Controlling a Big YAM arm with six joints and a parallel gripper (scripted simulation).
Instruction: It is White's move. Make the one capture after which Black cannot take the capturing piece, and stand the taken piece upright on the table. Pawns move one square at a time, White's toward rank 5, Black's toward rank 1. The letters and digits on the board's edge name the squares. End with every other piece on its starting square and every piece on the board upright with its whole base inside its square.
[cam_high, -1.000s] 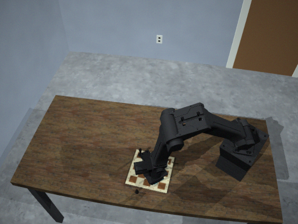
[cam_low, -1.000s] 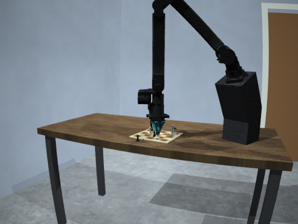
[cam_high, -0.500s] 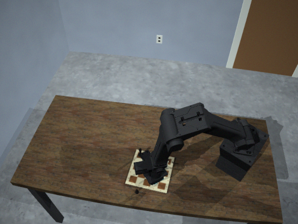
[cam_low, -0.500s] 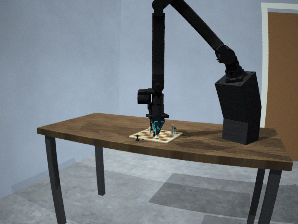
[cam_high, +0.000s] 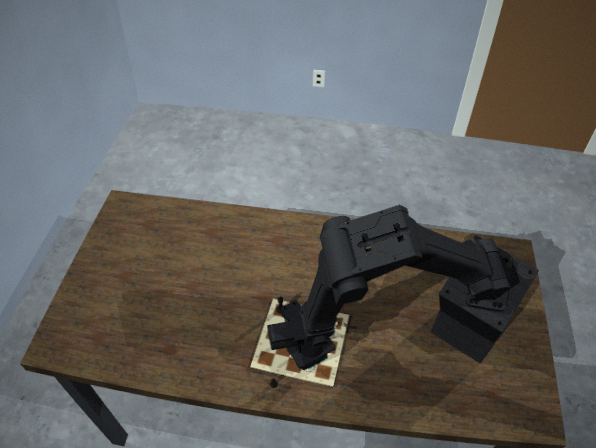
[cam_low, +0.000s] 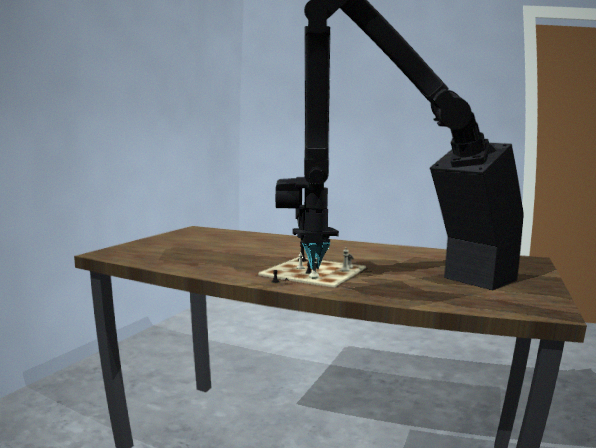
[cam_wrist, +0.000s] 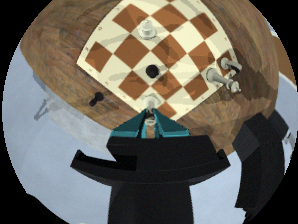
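My gripper (cam_low: 315, 270) (cam_wrist: 150, 111) is shut on a white piece (cam_low: 314, 275) (cam_wrist: 151, 102), upright at the near side of the chessboard (cam_high: 258, 366) (cam_low: 330, 284) (cam_wrist: 86, 63). I cannot tell whether its base touches the board. A black piece (cam_wrist: 152, 71) stands on a square just beyond it. Another white piece (cam_low: 300, 262) (cam_wrist: 147, 30) stands farther back. A tall white piece (cam_low: 345, 261) (cam_wrist: 215, 76) and a second white piece (cam_wrist: 230, 65) stand at the right side. A tall black piece (cam_high: 280, 302) stands at the far left corner. A small black piece (cam_high: 273, 383) (cam_low: 275, 276) (cam_wrist: 96, 99) stands upright on the table.
The wooden table (cam_high: 165, 280) (cam_low: 190, 260) carries the board near its front edge. The arm's base (cam_high: 475, 310) (cam_low: 480, 220) stands at the right. In the top view the arm covers much of the board.
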